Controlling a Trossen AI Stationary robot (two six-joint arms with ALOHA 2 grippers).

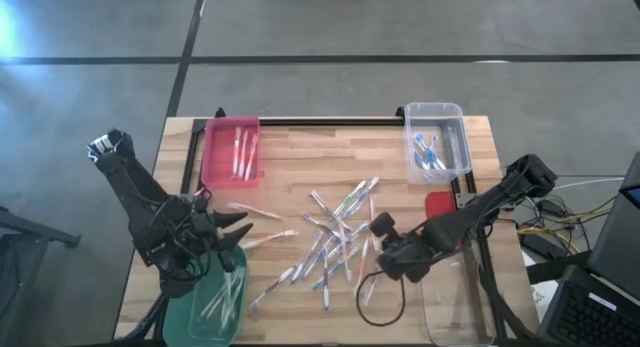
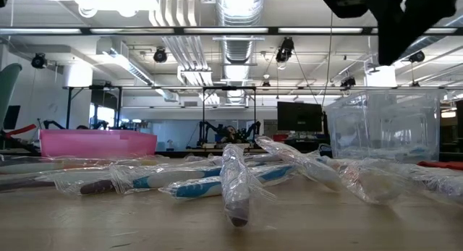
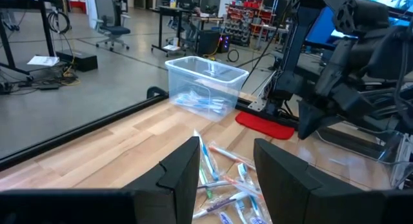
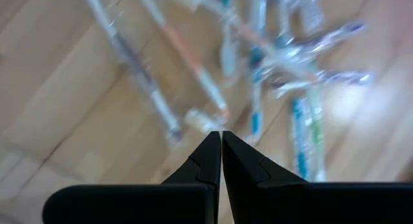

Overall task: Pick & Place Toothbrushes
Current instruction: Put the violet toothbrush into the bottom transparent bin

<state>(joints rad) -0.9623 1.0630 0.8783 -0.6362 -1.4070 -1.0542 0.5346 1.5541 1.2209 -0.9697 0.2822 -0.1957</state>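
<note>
A light wooden table (image 1: 300, 157) with plank striping is seen. At its far edge, a pink bin (image 1: 231, 150) and a clear bin (image 1: 436, 139) holding blue-accented sticks are shown. Near its front edge a green bin (image 1: 206, 305) is seen. Pale toothbrushes (image 1: 335, 237) with blue, green and pink accents are scattered mid-table, beside a red pad (image 1: 439, 204).

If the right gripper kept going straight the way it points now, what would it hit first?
Most likely the loose toothbrushes on the table. The right gripper, jaws shut and empty, points down into the scattered pile; a wrapped one with an orange stripe lies nearest its tips, though depth is unclear.
</note>
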